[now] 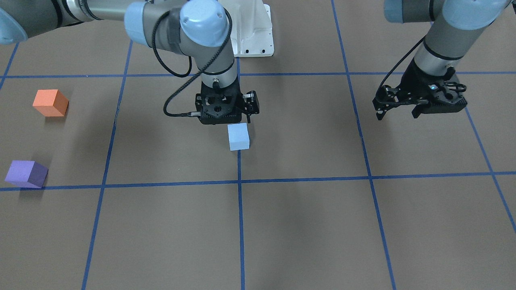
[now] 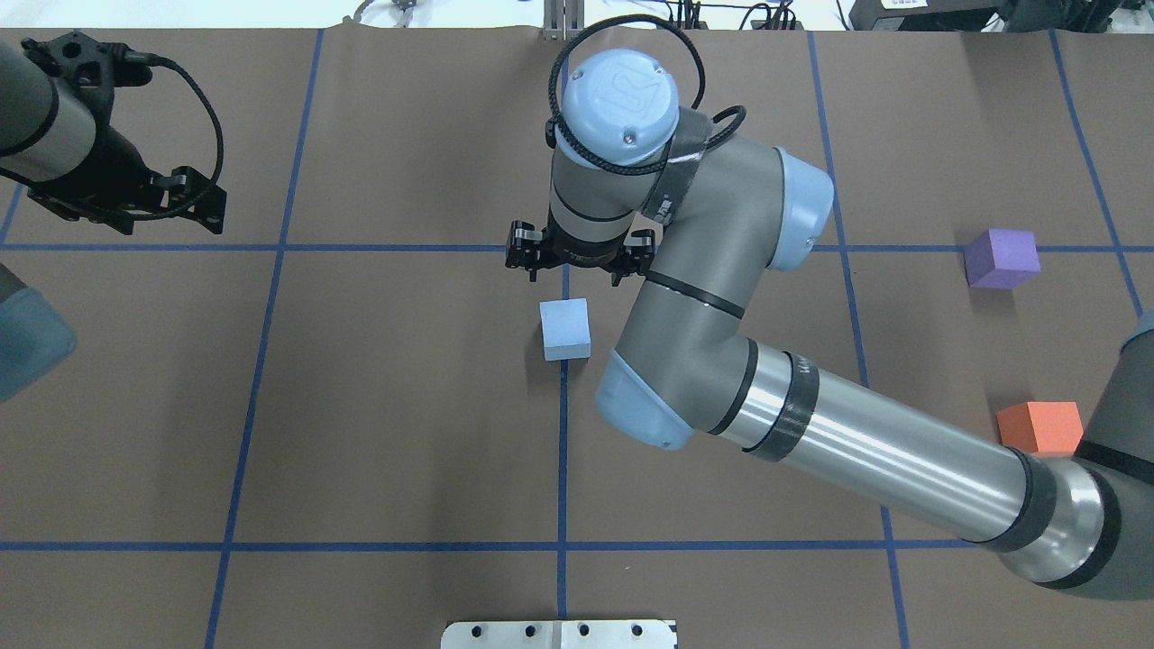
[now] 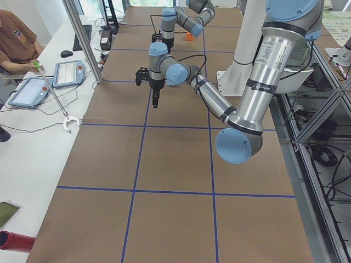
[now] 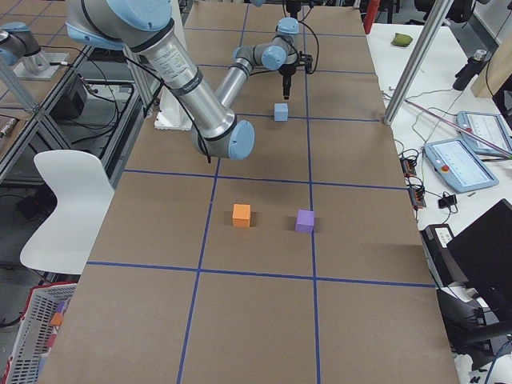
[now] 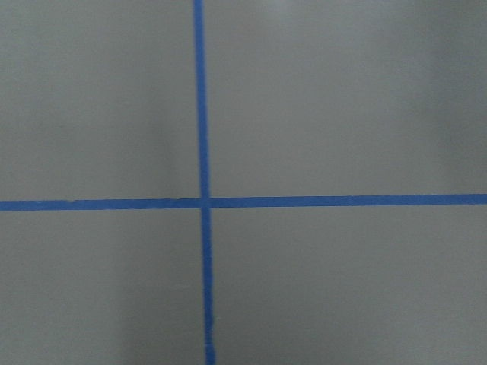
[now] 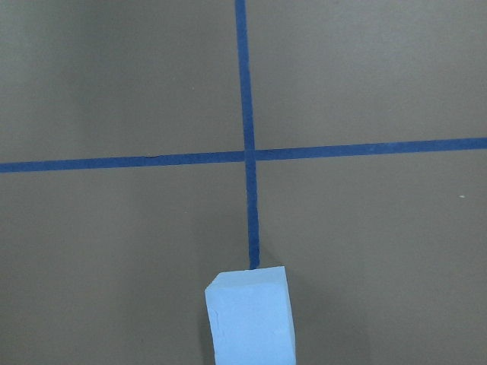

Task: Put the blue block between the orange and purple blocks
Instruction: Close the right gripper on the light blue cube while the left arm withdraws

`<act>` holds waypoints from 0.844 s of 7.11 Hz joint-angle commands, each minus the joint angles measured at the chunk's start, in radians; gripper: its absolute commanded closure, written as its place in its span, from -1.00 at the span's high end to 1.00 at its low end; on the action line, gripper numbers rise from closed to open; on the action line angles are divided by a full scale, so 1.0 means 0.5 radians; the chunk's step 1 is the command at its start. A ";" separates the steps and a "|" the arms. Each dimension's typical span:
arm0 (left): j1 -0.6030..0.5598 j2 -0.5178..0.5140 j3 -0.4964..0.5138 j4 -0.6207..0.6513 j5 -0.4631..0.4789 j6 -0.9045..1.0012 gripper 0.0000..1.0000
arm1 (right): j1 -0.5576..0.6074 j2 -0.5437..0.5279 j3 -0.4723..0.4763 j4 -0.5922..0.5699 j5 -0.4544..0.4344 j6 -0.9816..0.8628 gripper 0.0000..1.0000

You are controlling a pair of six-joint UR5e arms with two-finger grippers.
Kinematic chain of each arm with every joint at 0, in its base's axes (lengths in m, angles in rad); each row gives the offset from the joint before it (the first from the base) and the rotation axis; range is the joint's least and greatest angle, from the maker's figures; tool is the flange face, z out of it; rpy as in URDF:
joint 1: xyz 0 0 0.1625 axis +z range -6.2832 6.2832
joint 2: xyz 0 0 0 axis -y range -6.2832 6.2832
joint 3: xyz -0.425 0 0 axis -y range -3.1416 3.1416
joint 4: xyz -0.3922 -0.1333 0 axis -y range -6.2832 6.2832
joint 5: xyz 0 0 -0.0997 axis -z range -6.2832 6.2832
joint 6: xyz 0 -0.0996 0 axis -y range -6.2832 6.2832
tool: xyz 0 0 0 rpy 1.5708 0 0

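The light blue block (image 1: 238, 136) lies on the brown table at the centre, on a blue tape line; it also shows in the overhead view (image 2: 565, 329) and at the bottom edge of the right wrist view (image 6: 251, 315). My right gripper (image 1: 227, 114) hovers over the table close to the block, open and empty, not touching it (image 2: 579, 261). The orange block (image 1: 50, 102) and the purple block (image 1: 26, 174) sit apart on my right side, with a gap between them. My left gripper (image 1: 398, 114) is open and empty, hanging over my left side.
Blue tape lines (image 1: 240, 181) divide the brown table into squares. The white arm mount (image 1: 252, 32) is at my edge of the table. A metal pole (image 4: 416, 60) and tablets (image 4: 460, 164) stand along the operators' side.
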 commanded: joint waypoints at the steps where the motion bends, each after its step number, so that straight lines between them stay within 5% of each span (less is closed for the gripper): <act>1: -0.030 0.089 0.027 -0.002 0.064 0.200 1.00 | -0.105 0.016 -0.115 0.029 -0.102 -0.119 1.00; 6: -0.113 0.108 0.116 -0.002 0.061 0.498 1.00 | -0.127 0.001 -0.348 0.231 -0.111 -0.273 1.00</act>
